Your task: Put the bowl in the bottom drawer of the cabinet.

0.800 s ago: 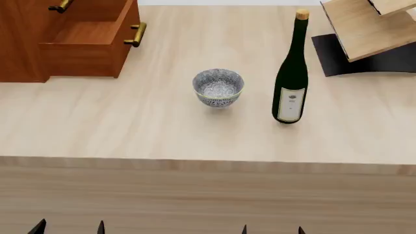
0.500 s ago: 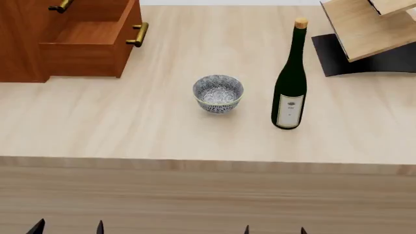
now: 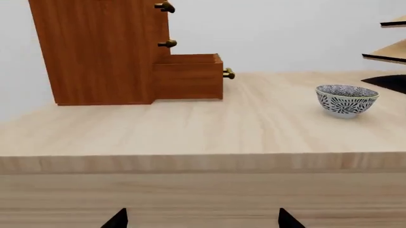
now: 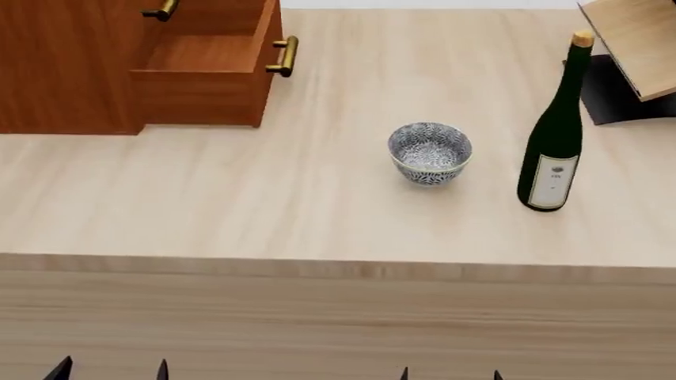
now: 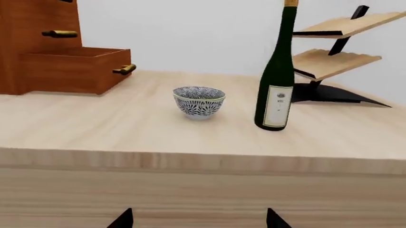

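Note:
The bowl (image 4: 429,152) (image 3: 346,99) (image 5: 199,101), blue-grey and white patterned, stands upright on the pale wood table (image 4: 264,206), right of centre. The cabinet (image 4: 63,63) (image 3: 101,52) stands at the back left, and its bottom drawer (image 4: 206,71) (image 3: 188,76) (image 5: 73,69) is pulled out, open and empty inside. Both grippers hang low in front of the table edge, far from the bowl. Only fingertips show: left gripper (image 4: 111,370) (image 3: 200,219) and right gripper (image 4: 450,374) (image 5: 198,218) both stand open with nothing between them.
A dark green wine bottle (image 4: 553,131) (image 5: 278,71) stands upright just right of the bowl. A pale wood rack on a black base (image 4: 634,55) (image 5: 330,61) sits at the back right. Two closed drawers with brass handles (image 3: 166,24) are above the open one.
The head view has shifted left, so the cabinet, bowl and bottle now appear further right in it. Nothing on the table has moved, and the fingertips stay low and open.

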You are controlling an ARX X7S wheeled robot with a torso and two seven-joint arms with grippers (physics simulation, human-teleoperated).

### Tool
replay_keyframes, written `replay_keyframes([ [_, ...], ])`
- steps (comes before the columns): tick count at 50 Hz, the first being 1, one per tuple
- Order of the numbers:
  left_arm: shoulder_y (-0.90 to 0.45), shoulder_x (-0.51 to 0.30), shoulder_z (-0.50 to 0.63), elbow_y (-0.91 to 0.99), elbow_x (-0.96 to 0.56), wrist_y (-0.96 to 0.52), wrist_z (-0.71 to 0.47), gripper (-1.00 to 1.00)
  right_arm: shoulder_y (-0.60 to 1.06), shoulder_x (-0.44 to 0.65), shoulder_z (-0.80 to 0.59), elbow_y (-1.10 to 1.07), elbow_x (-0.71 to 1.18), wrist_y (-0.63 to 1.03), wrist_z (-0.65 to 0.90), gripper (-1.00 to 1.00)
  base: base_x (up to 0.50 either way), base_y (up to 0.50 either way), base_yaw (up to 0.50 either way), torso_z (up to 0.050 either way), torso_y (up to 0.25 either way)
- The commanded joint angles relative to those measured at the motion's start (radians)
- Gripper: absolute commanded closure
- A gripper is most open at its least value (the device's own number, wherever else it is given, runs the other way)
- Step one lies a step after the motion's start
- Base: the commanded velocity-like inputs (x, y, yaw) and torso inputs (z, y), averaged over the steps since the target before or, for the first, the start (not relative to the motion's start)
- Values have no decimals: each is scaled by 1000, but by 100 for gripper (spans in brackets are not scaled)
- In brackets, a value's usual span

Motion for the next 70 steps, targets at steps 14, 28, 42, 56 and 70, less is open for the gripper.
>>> replay_keyframes([
  [14,-1,-29,24,7,-28,-9,-46,-100,-11,27,-41,-44,15,20,42,-100,0,500,0,0,0],
  [28,2,-48,46,34,-28,-21,-65,-100,-8,38,-52,-56,40,33,59,-100,0,500,0,0,0],
  [42,16,-64,58,119,-6,-68,-109,-100,-17,57,-69,-160,26,101,94,-100,0,68,0,34,0],
  [56,98,-95,60,298,-21,-127,-126,-100,2,70,-81,-227,26,164,113,-100,0,0,0,50,0],
  [70,139,-121,62,368,-32,-150,-133,-100,35,85,-93,-289,17,236,131,-100,0,0,0,50,0],
])
